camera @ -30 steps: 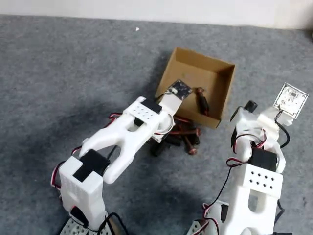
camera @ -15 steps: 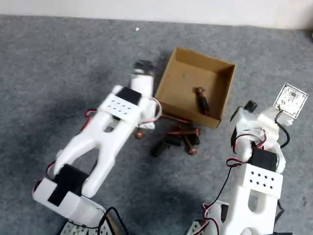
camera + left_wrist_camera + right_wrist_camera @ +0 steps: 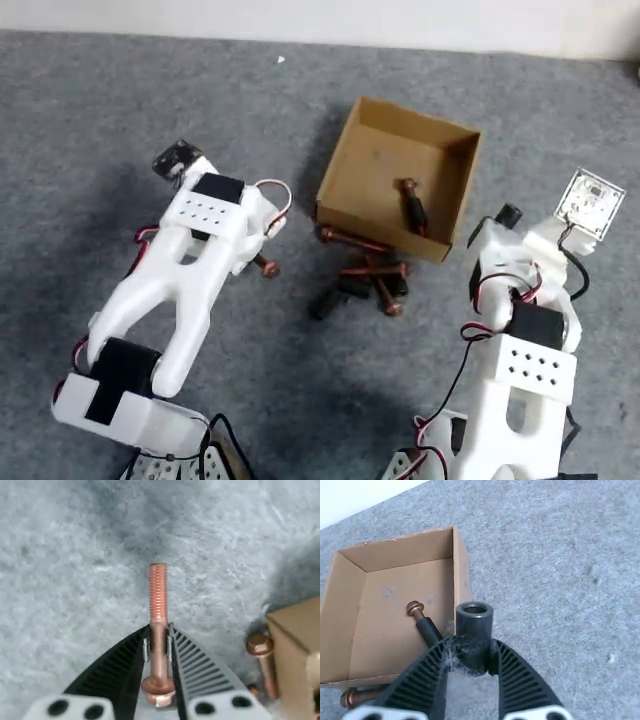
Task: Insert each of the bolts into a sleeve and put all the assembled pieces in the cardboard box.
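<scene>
Open grey bench (image 3: 75, 555) spreads ahead of the left end effector (image 3: 159, 630), which is clamped on a copper threaded bolt (image 3: 158, 595) pointing forward, while the right end effector (image 3: 472, 647) pinches an upright, hollow black sleeve (image 3: 474, 622) just outside the cardboard box (image 3: 460, 565) wall.

- Open-topped brown cardboard box (image 3: 385, 165) (image 3: 385, 625) (image 3: 295, 645): sits flat on the carpet, centre-far.
- Assembled piece (image 3: 411, 205) (image 3: 424, 622), a copper bolt in a black sleeve: lies flat on the box floor, near-right part, hex head pointing far.
- Copper-coloured threaded bolt (image 3: 158, 610) (image 3: 267, 267): clamped by its shank in the left gripper (image 3: 158, 629), left of the box.
- Black hollow cylindrical sleeve (image 3: 474, 625) (image 3: 510, 215): pinched in the right gripper (image 3: 472, 642), just right of the box, open end showing.
- Loose copper bolts and black sleeves (image 3: 365, 285): jumbled pile just near the box's near wall.
</scene>
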You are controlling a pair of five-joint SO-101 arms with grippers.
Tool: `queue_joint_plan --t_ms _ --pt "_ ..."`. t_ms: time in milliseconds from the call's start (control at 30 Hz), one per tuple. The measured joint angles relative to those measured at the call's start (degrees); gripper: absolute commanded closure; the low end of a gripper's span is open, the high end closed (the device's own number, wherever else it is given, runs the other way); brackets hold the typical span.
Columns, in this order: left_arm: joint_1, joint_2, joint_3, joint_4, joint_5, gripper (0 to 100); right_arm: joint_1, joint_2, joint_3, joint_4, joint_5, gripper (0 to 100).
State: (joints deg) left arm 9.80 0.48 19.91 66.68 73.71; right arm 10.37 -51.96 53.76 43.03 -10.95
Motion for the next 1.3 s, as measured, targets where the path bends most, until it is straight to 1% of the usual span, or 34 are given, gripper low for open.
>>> queue_joint_plan --t_ms 200,267,367,967,1033,1200,1300 --pt "-0.1 0.0 0.0 0.0 15.9 100 -0.2 0.0 0.0 0.0 0.0 99.3" --pt "-0.1 0.0 0.0 0.0 18.8 100 -0.1 0.0 0.0 0.0 0.0 99.3" --pt "-0.1 0.0 0.0 0.0 20.2 100 -0.2 0.0 0.0 0.0 0.0 99.3" --pt "-0.2 0.0 0.1 0.0 20.4 99 -0.2 0.0 0.0 0.0 0.0 99.2" --pt "-0.2 0.0 0.1 0.0 20.0 95 -0.2 0.0 0.0 0.0 0.0 99.2" --pt "-1.7 0.0 0.1 0.0 13.5 77 -0.2 0.0 0.0 0.0 0.0 99.1" --pt "-1.5 -0.1 0.1 0.0 12.2 72 -0.2 0.0 0.0 0.0 0.0 99.1"
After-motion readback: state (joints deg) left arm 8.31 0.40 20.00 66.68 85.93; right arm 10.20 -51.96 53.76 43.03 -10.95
